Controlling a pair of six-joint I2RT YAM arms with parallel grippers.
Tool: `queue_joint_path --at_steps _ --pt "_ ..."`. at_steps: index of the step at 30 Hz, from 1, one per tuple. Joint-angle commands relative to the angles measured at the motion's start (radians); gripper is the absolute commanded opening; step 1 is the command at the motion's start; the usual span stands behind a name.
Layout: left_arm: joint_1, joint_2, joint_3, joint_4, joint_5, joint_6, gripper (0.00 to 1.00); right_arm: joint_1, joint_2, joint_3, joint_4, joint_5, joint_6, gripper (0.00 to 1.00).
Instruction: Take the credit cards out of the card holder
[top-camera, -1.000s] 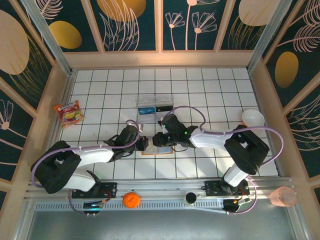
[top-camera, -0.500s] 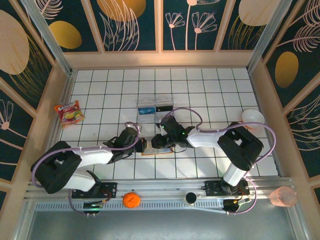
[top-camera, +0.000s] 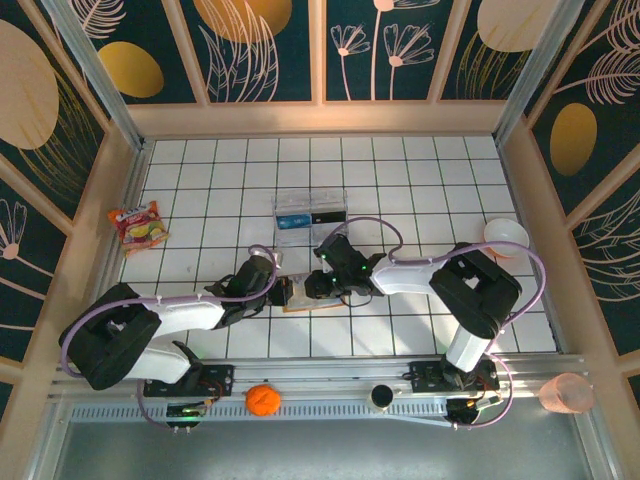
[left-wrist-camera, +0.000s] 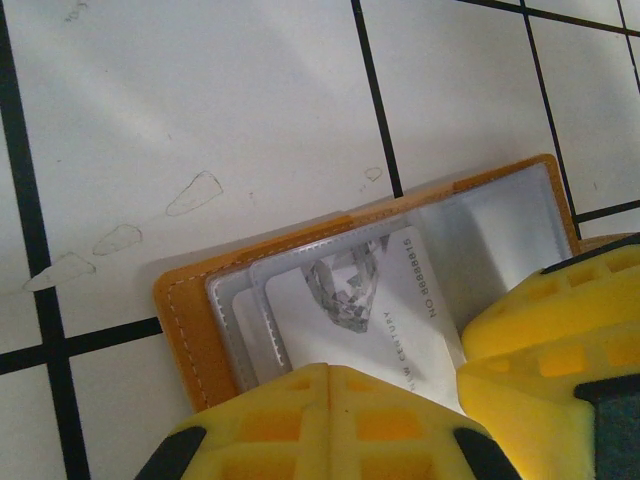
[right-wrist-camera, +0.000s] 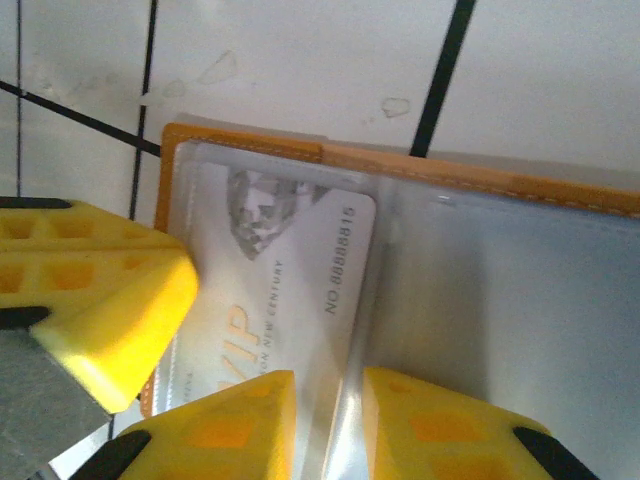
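Observation:
The orange card holder (top-camera: 318, 303) lies open on the tiled table between both arms. In the left wrist view its leather edge (left-wrist-camera: 185, 320) frames grey pockets holding a pale credit card (left-wrist-camera: 385, 310) printed with a diamond, and another card edge beside it. My left gripper (left-wrist-camera: 330, 385) is shut, fingers pressed together over the holder's near edge. In the right wrist view the same card (right-wrist-camera: 290, 270) lies in the holder (right-wrist-camera: 480, 175). My right gripper (right-wrist-camera: 328, 400) stands narrowly open, straddling the card's long edge and the clear sleeve fold.
A clear plastic box (top-camera: 310, 210) stands just behind the holder. A noodle packet (top-camera: 140, 225) lies at the left, a white bowl (top-camera: 505, 237) at the right. An orange (top-camera: 261, 399) and a pink cup (top-camera: 567, 392) sit by the front rail.
My right gripper has come down a little over the card holder. The left gripper has stayed put, and neither jaw has changed.

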Motion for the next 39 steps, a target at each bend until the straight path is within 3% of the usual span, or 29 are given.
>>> queue_joint_path --at_steps 1,4,7,14,23,39 --pt "-0.002 0.01 -0.02 -0.038 0.003 -0.007 0.0 0.012 -0.026 0.016 -0.094 0.122 -0.015 0.25" --pt "-0.002 0.007 -0.016 -0.039 0.002 -0.002 0.0 0.019 -0.055 0.012 -0.086 0.13 -0.025 0.25" --pt "-0.002 0.011 -0.012 -0.044 -0.001 0.001 0.0 0.013 -0.081 -0.001 -0.026 0.059 -0.024 0.25" --pt "-0.002 0.002 -0.016 -0.042 -0.003 0.0 0.0 -0.011 -0.054 -0.007 0.046 -0.076 -0.005 0.26" --pt "-0.002 -0.003 -0.012 -0.041 0.0 0.003 0.0 -0.009 -0.004 -0.004 0.059 -0.131 -0.006 0.26" --pt "-0.002 0.004 -0.012 -0.043 -0.014 0.01 0.0 0.013 -0.046 -0.04 -0.083 0.129 0.035 0.25"
